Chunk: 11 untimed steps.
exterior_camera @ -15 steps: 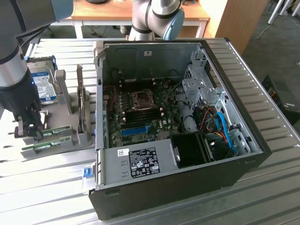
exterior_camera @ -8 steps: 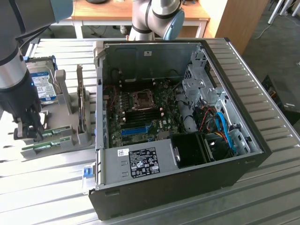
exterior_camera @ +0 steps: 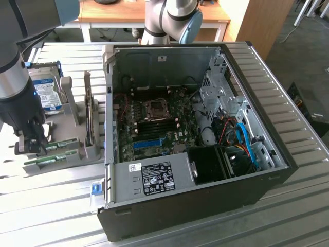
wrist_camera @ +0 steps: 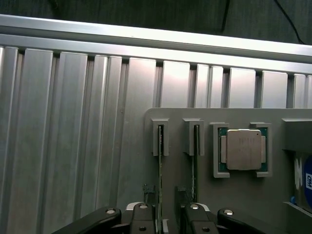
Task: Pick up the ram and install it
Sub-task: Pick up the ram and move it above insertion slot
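Note:
Two ram sticks stand on edge in slots of a grey holder. In the wrist view the nearer ram runs down between my fingertips, and the second ram runs under the other finger. My gripper is open, straddling the end of the first stick without closing on it. In the exterior view my gripper hangs low at the far left over the ends of the green ram sticks.
A silver processor chip sits in a pocket of the holder beside the sticks. A hard drive stands in the back part of the holder. The open computer case lies at centre with the motherboard exposed. Ribbed aluminium table all around.

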### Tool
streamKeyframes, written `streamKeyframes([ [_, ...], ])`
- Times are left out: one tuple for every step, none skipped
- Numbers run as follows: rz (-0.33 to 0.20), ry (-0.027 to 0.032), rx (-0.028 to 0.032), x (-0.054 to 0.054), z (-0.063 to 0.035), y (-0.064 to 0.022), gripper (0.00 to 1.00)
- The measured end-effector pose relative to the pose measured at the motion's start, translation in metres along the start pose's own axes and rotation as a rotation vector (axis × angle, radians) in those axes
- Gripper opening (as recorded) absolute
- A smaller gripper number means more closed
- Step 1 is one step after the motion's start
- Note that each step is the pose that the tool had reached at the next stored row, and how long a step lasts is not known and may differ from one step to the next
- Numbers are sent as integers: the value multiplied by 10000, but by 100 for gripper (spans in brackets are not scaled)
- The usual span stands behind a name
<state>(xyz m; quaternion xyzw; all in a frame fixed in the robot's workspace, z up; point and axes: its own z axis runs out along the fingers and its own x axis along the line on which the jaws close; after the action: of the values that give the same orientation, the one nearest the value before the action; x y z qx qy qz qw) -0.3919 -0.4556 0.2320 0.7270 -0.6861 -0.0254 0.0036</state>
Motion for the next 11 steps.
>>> streamKeyframes([
  [0,-1,2,0,6,0,30],
  [0,0,0,1,12,0,30],
  [0,0,-1,2,21,-1,30],
  [0,0,-1,2,30,-1,30],
  [0,0,-1,4,40,-1,30],
  [-1,0,-1,4,49,-2,30],
  [0,0,-1,5,59,-2,30],
  [0,0,0,5,68,-3,30],
  [0,0,-1,6,76,-3,30],
  [0,0,0,6,84,-3,30],
  [0,0,0,7,94,-4,30],
])
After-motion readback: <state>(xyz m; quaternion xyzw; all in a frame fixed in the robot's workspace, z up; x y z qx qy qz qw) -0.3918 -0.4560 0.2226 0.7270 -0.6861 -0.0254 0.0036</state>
